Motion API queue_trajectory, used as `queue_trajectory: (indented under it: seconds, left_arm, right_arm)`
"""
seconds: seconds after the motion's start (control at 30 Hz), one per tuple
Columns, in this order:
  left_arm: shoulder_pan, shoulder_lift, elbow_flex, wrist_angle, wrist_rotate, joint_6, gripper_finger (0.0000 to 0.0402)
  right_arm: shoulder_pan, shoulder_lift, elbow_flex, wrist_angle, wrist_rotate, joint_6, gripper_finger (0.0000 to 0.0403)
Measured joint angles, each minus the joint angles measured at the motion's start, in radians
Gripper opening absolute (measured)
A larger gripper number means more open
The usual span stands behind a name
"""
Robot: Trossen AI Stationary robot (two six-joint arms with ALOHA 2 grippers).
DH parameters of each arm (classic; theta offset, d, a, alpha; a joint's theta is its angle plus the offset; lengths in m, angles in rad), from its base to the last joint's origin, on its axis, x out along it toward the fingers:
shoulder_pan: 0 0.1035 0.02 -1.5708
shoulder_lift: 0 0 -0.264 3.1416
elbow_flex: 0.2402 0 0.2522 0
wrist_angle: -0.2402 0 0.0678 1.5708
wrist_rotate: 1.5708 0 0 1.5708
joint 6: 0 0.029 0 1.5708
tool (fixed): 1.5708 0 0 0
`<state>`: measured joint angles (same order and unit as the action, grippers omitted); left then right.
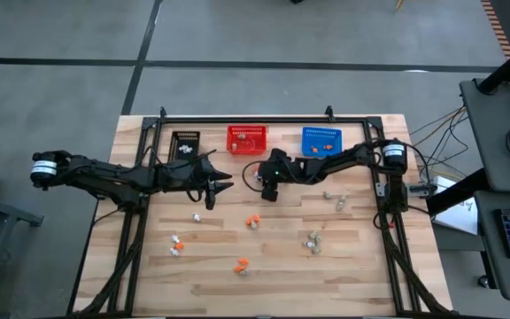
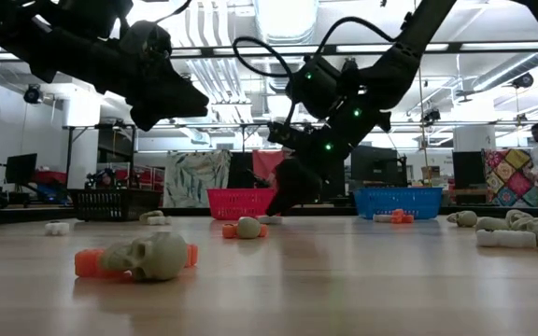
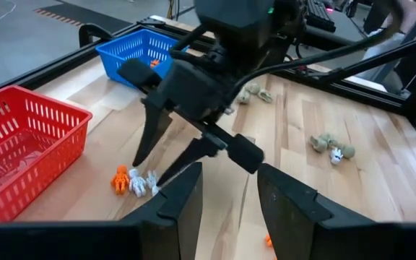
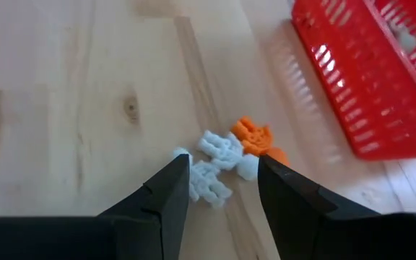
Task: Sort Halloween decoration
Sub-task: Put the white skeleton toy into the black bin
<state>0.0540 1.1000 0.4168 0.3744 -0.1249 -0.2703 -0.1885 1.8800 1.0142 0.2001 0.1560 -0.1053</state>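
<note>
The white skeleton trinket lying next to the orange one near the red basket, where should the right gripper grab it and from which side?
Grip the white skeleton trinket across its narrow body, coming in at a slant from above. It lies flat on the table, touching the orange trinket, so the open right gripper should probably straddle only the white piece, on the side away from the orange one.

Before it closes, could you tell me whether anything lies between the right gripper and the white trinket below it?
Nothing visible does: the right gripper is open right over the white trinket; an orange trinket touches it.
</note>
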Motion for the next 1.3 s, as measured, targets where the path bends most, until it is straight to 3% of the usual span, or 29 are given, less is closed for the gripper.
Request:
queue_trajectory:
  seconds: [0.63,1.3]
  left_arm:
    - [0.0,0.0,0.0,0.0,0.0,0.0,0.0116]
    - [0.0,0.0,0.0,0.0,0.0,0.0,0.0116]
  right_arm:
    - [-0.005,0.043,0.001,0.004,-0.101,0.046,0.0143]
    - [-0.005,0.028,-0.001,-0.001,-0.155,0.046,0.0023]
